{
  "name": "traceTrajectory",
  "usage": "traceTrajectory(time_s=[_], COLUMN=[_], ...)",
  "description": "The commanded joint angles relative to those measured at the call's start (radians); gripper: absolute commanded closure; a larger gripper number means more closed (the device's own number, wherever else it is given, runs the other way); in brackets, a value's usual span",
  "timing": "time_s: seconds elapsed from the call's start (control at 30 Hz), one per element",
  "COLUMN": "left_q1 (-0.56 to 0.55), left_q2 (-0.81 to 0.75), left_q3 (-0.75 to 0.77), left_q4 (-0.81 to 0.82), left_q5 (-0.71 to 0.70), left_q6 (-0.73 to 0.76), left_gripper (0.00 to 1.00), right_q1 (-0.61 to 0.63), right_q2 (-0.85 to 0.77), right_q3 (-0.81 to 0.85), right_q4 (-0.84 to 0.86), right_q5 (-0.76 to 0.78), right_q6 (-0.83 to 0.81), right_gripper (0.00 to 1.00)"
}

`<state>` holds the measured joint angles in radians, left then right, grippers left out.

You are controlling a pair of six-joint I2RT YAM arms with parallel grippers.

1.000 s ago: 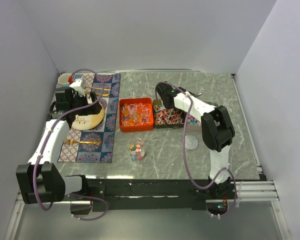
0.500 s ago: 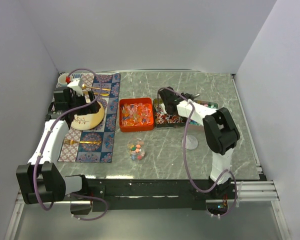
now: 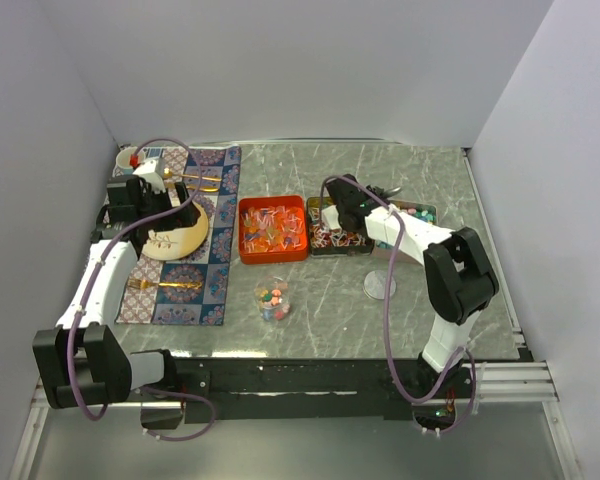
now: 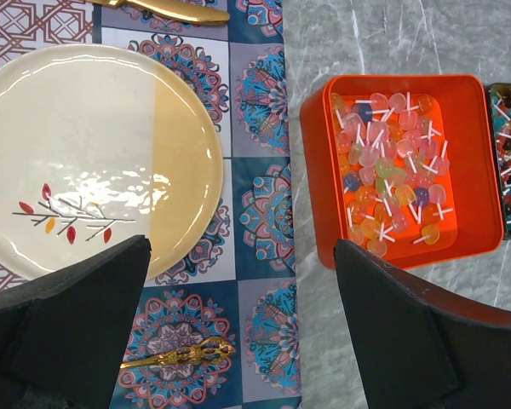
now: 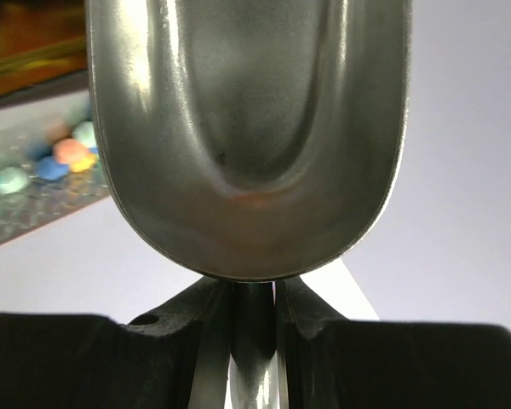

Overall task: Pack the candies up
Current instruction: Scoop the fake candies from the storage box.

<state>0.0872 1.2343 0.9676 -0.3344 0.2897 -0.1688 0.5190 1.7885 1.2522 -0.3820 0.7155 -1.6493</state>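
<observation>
My left pincer point(image 4: 241, 247) is spread wide and holds nothing. It hangs over the plate on the patterned mat point(image 4: 268, 94). My right pincer point(image 5: 254, 294) is pinched on the thin handle of a steel scoop point(image 5: 247, 128), whose bowl fills most of my wrist view.

The candies point(image 4: 392, 162) in the orange tray are small translucent sweets on white sticks, pink, orange, yellow and a few blue, heaped loosely. Just to its right, the dark tray point(image 3: 338, 232) holds more stick sweets, red and white from above. My right pincer sits over the far edge of this tray.

Beyond my right arm, a third tray point(image 3: 420, 212) shows small round pieces. My wrist camera catches them only as blurred blue, orange and green balls. Nearer my bases, a clear tub point(image 3: 272, 300) on the marble table point(image 3: 320, 290) holds a handful of bright round pieces, pink, green, blue and red.
</observation>
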Motion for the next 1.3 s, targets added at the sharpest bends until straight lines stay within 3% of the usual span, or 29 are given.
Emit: traceTrajectory(time_s=[0.0, 0.13, 0.3, 0.77, 0.97, 1.1, 1.27], left_q1=[0.006, 0.008, 0.016, 0.019, 0.020, 0.023, 0.025], left_q2=[-0.015, -0.013, -0.022, -0.062, -0.058, -0.058, -0.056], left_q3=[-0.006, -0.009, -0.018, -0.052, -0.044, -0.047, -0.049], left_q4=[0.034, 0.047, 0.060, 0.046, 0.041, 0.047, 0.046], left_q5=[0.000, 0.012, 0.003, -0.029, -0.026, -0.027, -0.029], left_q6=[-0.011, -0.017, -0.021, -0.001, -0.003, -0.008, -0.006], left_gripper=[0.04, 0.04, 0.04, 0.04, 0.04, 0.04, 0.04], right_q1=[-0.007, -0.023, -0.047, -0.001, 0.055, 0.101, 0.118], right_q2=[0.024, 0.048, 0.029, -0.047, -0.003, 0.104, 0.172], right_q3=[-0.007, 0.079, 0.061, -0.155, -0.091, 0.106, 0.206], right_q4=[0.173, 0.155, 0.129, 0.114, -0.075, -0.292, -0.376], right_q5=[0.124, 0.131, 0.130, 0.096, 0.067, 0.035, -0.019], right_q6=[-0.820, -0.894, -0.962, -0.968, -0.802, -0.577, -0.526], right_gripper=[1.00, 1.00, 1.00, 1.00, 1.00, 1.00, 1.00])
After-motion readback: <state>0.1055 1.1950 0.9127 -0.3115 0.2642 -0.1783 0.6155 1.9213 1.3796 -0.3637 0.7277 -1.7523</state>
